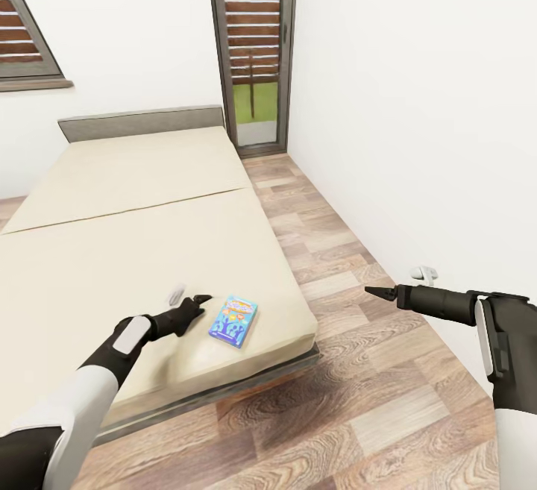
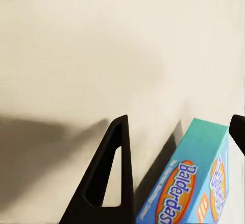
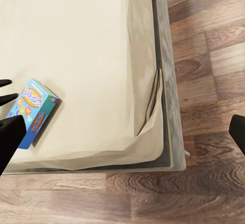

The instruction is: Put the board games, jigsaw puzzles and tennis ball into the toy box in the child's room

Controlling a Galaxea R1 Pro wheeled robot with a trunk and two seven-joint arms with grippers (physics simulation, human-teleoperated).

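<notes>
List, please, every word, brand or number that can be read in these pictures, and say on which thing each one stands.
"Balderdas": orange oval logo on the blue board game box lying on the bed, read in the left wrist view; the picture's edge cuts off the word's end, and the same logo shows partly on a second face.
The box's other print in the head and right wrist views: too small and blurred to read.
No other text.

Bright, even, flat rendered light fills the white room, daylight showing through the slatted window (image 1: 252, 42), with soft grey shadows on the bed (image 1: 134, 199) beside the left end effector (image 2: 176, 168), straight lines bending toward the head view's edges, and slight softness throughout.
</notes>
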